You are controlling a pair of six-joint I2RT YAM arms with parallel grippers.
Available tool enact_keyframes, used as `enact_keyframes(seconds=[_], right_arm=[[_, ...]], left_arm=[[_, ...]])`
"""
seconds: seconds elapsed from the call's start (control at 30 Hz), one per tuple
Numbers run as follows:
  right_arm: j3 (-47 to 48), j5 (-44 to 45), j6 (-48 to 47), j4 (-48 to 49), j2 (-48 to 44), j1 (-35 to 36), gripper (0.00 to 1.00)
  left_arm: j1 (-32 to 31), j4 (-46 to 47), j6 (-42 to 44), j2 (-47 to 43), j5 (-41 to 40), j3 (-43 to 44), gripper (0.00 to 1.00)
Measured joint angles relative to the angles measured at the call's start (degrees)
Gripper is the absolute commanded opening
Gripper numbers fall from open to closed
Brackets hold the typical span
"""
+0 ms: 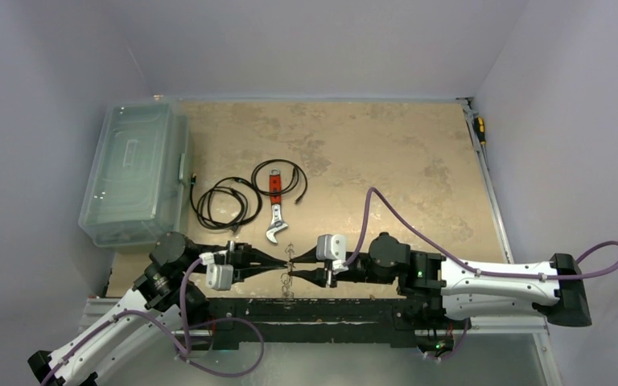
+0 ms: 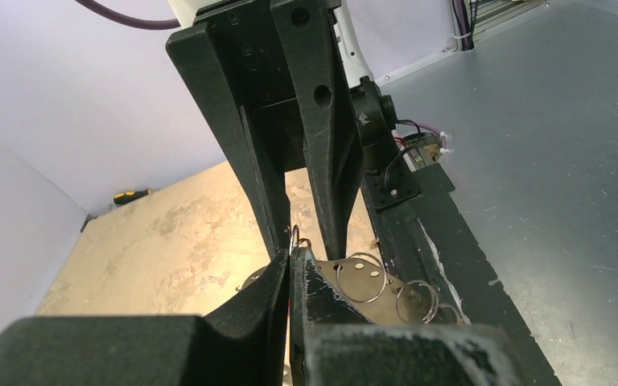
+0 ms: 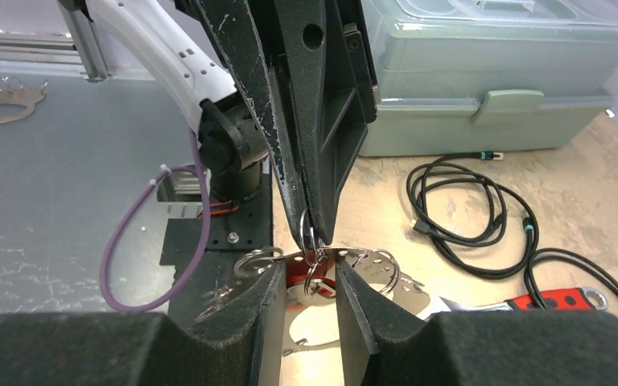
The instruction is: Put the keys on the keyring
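Note:
My two grippers meet tip to tip near the table's front edge. The left gripper (image 1: 283,259) (image 2: 291,257) is shut on a small silvery split ring (image 2: 295,233) (image 3: 303,235), lifted off the table. That ring links to the keyring (image 1: 288,288) (image 2: 354,283) (image 3: 368,264), which up close is a flat silvery band with holes carrying more split rings. The right gripper (image 1: 292,268) (image 3: 307,277) has its jaws apart on either side of the hanging rings, its tips at the band's edge. No grip on the band shows. I cannot make out the keys; something red sits behind the rings.
A red-handled wrench (image 1: 274,211) and black coiled cables (image 1: 225,201) lie just behind the grippers. A clear lidded box (image 1: 137,173) stands at the left edge. A second flat silvery loop with rings (image 3: 0,96) lies on the grey surface by the arm bases.

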Motion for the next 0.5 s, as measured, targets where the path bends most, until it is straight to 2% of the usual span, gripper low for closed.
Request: enact_keyframes(seconds=[0.23,0.5], right_arm=[[0.0,0.33,0.09,0.96,0.61,0.0,0.27],[0.0,1.09,0.02,1.25,0.37,0.0,0.19]], left_arm=[[0.02,0.07,0.0,-0.04,-0.02,0.0,0.0],[0.02,0.0,0.0,-0.09,-0.37,0.0,0.0]])
